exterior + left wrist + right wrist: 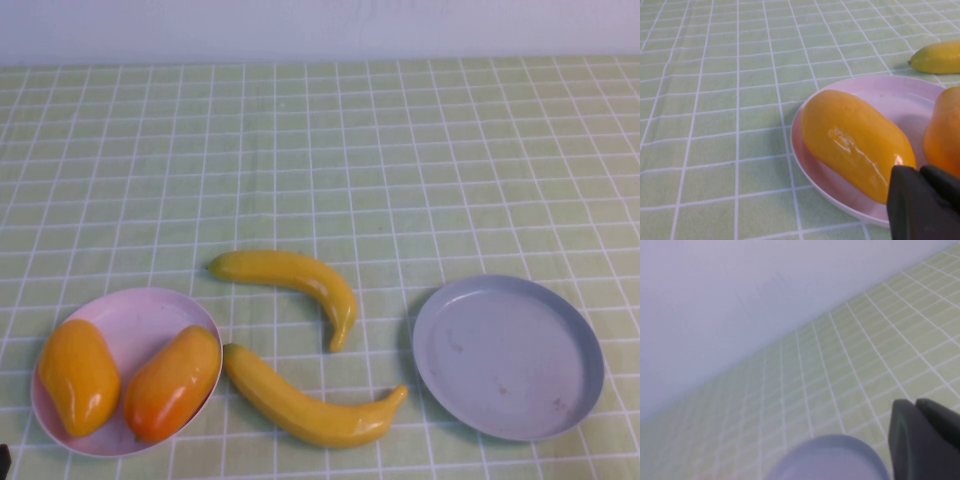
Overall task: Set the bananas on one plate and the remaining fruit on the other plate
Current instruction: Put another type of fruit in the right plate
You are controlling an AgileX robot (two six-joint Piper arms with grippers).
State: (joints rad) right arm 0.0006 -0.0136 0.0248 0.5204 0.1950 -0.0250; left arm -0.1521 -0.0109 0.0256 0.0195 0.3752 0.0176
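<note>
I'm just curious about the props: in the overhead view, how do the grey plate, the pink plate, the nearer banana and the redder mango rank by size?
1. Grey plate and pink plate: look alike, not ranked.
2. Nearer banana.
3. Redder mango.
Left gripper is beside the pink plate, right gripper near the grey one.

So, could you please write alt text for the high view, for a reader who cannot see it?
Two orange mangoes lie side by side on a pink plate at the near left of a green checked tablecloth. Two bananas lie on the cloth between it and an empty grey plate at the right. Neither gripper is in view.
</note>
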